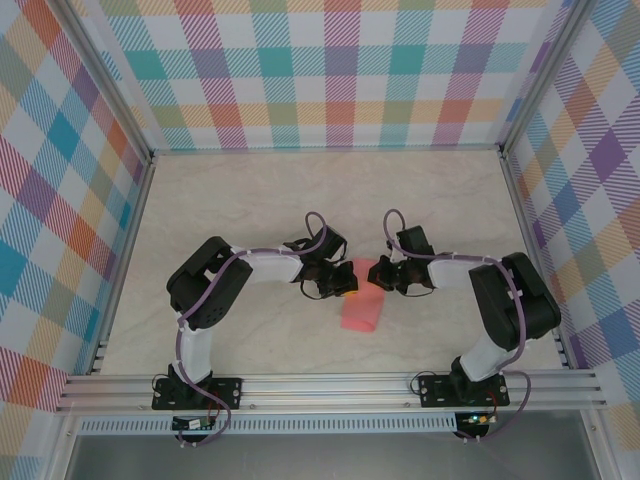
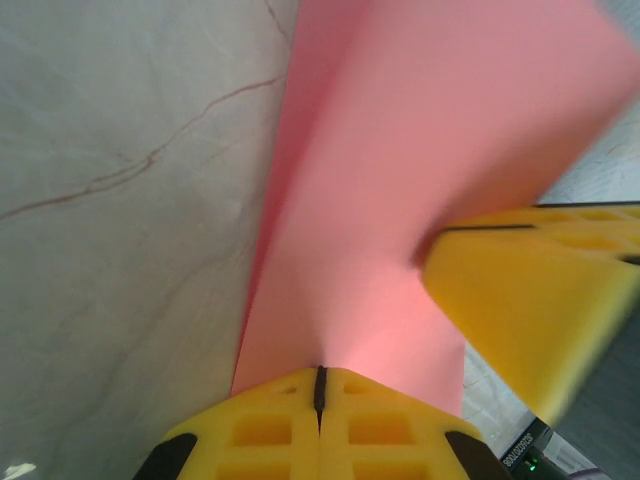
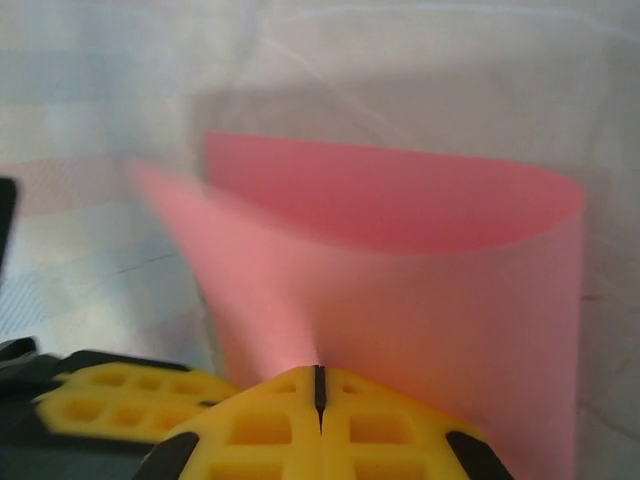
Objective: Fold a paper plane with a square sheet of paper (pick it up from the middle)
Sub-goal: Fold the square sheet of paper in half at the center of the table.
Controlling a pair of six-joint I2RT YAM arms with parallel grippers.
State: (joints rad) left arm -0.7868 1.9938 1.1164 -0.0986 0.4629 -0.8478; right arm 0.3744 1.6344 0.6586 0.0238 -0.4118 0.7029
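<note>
1. The square sheet of paper sagged, curled, toward the arms' bases at mid-table.
2. The left gripper was clamped shut on it from the left.
3. The right gripper pinched it from the right.
4. The marbled table stretched beyond.

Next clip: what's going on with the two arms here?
Both arms meet over the pale marbled table. The left hand and the right hand are each shut on the thin salmon-pink square sheet of paper, which curves in a loose bend between them. Nothing plane-shaped yet.
</note>
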